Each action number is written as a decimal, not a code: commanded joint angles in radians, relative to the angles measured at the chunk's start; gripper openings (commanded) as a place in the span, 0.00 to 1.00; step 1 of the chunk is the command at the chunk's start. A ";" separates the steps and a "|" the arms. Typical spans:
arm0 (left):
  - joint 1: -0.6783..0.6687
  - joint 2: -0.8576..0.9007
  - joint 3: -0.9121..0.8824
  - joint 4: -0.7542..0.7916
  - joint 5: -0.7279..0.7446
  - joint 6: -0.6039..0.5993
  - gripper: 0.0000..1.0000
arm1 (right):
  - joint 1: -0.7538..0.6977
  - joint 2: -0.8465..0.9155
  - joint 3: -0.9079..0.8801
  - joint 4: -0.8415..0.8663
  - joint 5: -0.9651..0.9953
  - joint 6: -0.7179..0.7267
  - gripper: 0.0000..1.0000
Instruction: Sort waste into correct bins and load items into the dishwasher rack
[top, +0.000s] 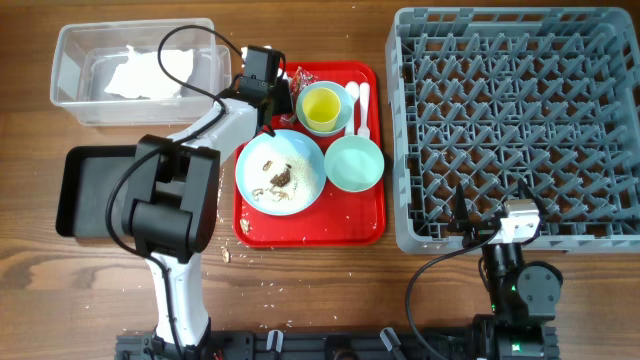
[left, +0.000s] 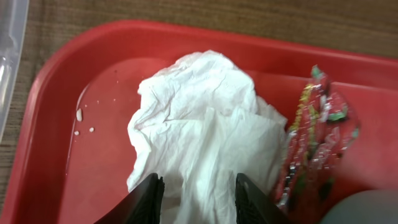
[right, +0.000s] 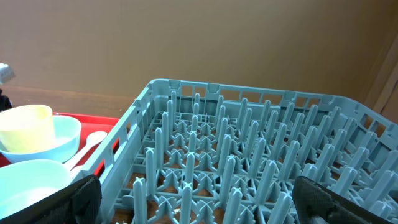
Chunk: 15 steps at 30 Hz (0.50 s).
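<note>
Left pincer pinches crumpled napkin between its tips, beside red wrapper.

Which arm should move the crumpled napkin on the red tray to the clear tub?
Left. The left gripper pinches the napkin at the red tray's corner, beside the clear tub. The right gripper sits open by the rack, far off.
</note>
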 joint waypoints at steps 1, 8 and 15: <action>0.002 0.047 0.008 -0.004 -0.049 0.013 0.38 | -0.005 0.002 -0.002 0.002 0.013 -0.010 1.00; 0.001 0.028 0.009 -0.019 -0.061 -0.006 0.04 | -0.005 0.002 -0.002 0.002 0.013 -0.011 1.00; 0.003 -0.169 0.009 -0.039 -0.066 -0.045 0.04 | -0.005 0.002 -0.002 0.002 0.013 -0.010 1.00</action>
